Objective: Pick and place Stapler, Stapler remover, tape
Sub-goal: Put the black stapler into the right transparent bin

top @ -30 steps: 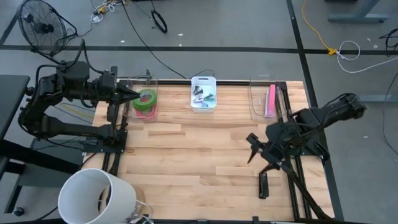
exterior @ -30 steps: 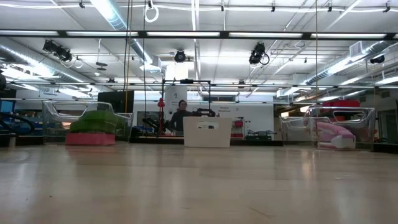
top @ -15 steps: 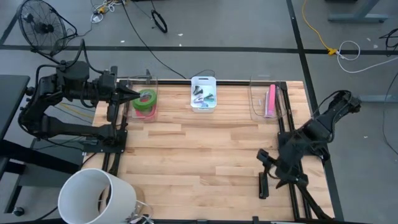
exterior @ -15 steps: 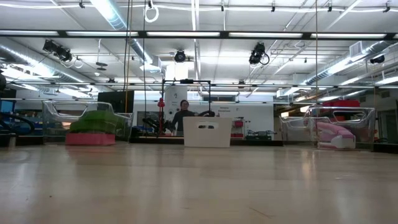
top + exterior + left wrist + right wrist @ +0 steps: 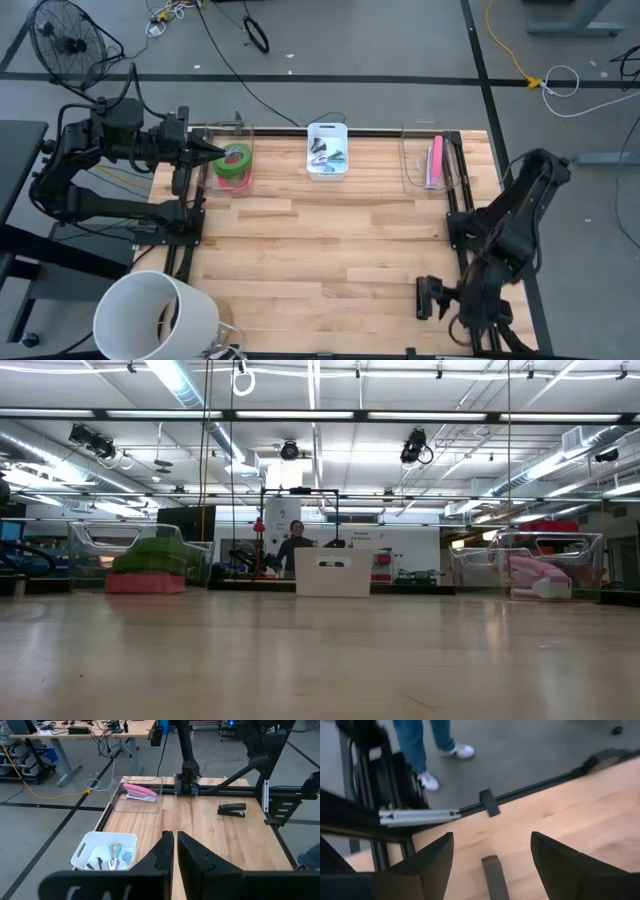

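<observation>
A black stapler (image 5: pixel 423 298) lies flat on the wooden table near its right front corner. My right gripper (image 5: pixel 434 296) hovers open high above it; in the right wrist view the stapler's end (image 5: pixel 495 876) shows between the spread fingers, untouched. Green and pink tape rings (image 5: pixel 236 162) are stacked in a clear bin at the far left. My left gripper (image 5: pixel 212 150) is shut and held in the air beside that bin. Staple removers (image 5: pixel 328 153) lie in a white bin (image 5: pixel 327 132) at the far middle. A pink stapler (image 5: pixel 434 160) rests in a clear bin at the far right.
A white bucket (image 5: pixel 155 315) stands off the table's near left corner. Black frame rails (image 5: pixel 462 215) run along the right edge. A person's legs and shoes (image 5: pixel 427 750) stand on the floor just beyond the table's front right corner. Bare wood fills the table's middle.
My right gripper has swung from the middle of the right side toward the table's near edge, sinking a little and rolling as it went. It now stands over the black stapler, still open. The stapler has not moved.
</observation>
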